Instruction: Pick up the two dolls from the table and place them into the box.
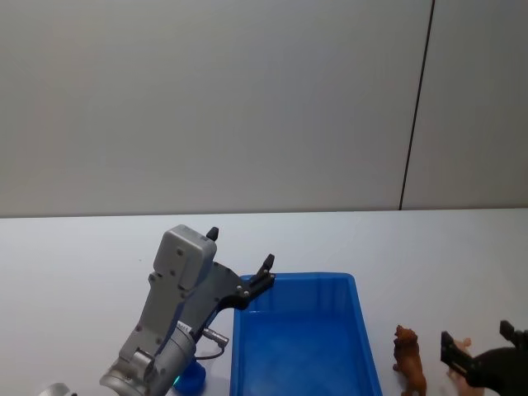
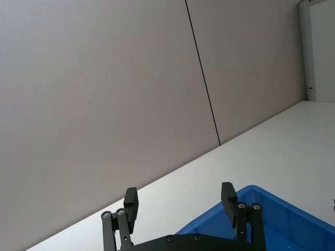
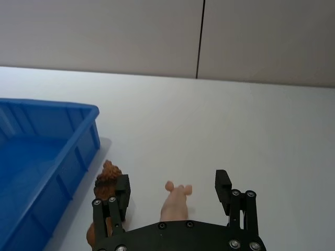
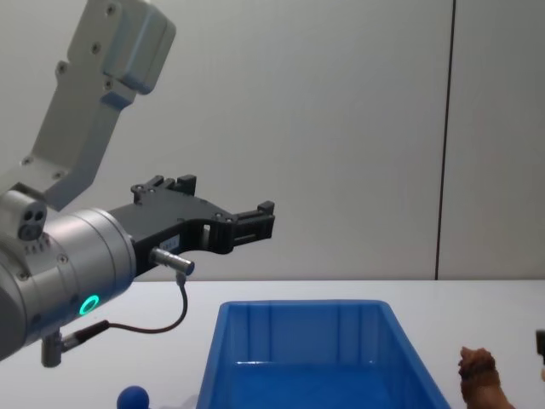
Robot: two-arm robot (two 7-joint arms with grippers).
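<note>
Dolls x2 on table [image 1: 82, 247] R of box [image 1: 313, 275]: pink doll [image 3: 175, 205] half-hidden in spread right gripper [image 3: 172, 182], brown doll [image 1: 409, 359] cut off below; left gripper [image 1: 240, 247] splayed, empty, above box corner.

The left hand [image 2: 179, 194] is held with its fingers spread apart. Beyond it, a blue bin [image 2: 272, 203] is seen resting on the white surface [image 2: 261, 146].

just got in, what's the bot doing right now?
Right gripper is open around the pale pink doll on the table, right of the blue box; not closed yet. The brown doll stands beside it, toward the box. Left gripper hangs open, raised by the box's far left corner.
</note>
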